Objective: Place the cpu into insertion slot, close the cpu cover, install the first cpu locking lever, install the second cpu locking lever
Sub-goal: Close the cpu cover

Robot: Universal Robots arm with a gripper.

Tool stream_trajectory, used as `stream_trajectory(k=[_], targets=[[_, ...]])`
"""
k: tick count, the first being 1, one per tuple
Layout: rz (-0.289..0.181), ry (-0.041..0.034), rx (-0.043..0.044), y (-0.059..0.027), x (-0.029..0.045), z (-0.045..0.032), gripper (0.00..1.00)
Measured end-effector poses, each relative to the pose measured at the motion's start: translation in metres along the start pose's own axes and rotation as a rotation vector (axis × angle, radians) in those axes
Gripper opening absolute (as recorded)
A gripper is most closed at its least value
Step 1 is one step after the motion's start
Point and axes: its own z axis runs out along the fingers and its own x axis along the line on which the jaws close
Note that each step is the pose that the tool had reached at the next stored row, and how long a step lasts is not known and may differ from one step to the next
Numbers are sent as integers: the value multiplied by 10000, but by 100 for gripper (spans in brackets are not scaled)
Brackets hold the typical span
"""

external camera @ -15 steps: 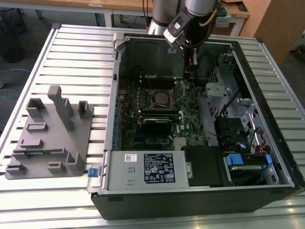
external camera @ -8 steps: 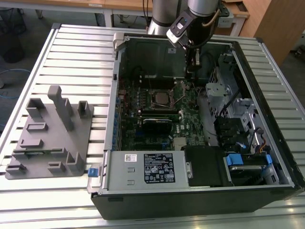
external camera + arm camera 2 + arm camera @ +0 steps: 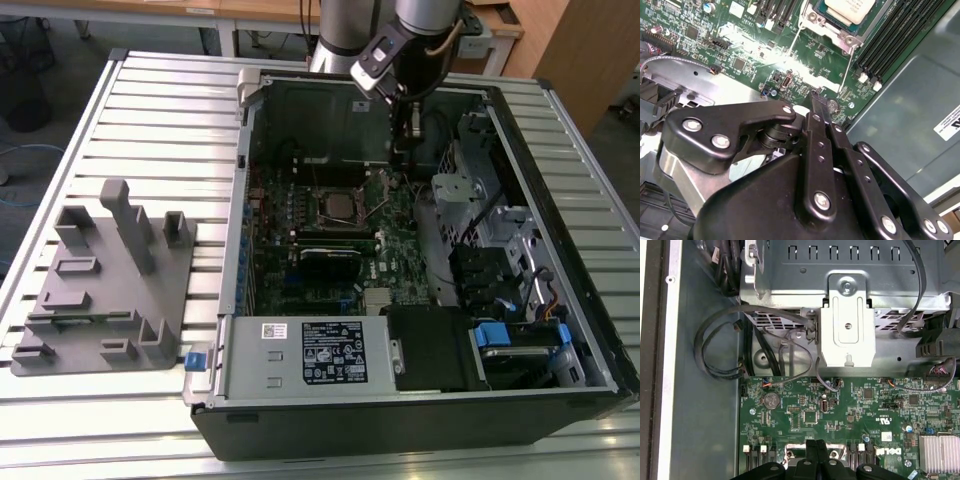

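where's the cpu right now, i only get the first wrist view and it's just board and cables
Observer: In the second wrist view the cpu is seated on the board, and the cpu cover appears to lie down flat around it.
Operator: levers done?
Observer: It doesn't look so. One locking lever and a second lever run out from the cover's corners toward the tool, not tucked along its sides.
Operator: and where's the arm overall
Observer: In the exterior view the tool hangs inside the computer case, to the exterior view's right of the cpu.
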Motion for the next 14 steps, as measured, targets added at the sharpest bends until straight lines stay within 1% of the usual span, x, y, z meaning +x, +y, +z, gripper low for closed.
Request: stream_trajectory(k=[4, 10, 14], targets=[[0, -1, 0, 30, 1, 2, 11], [1, -1, 0, 32, 1, 3, 11], [0, -1, 0, 32, 1, 20, 11]])
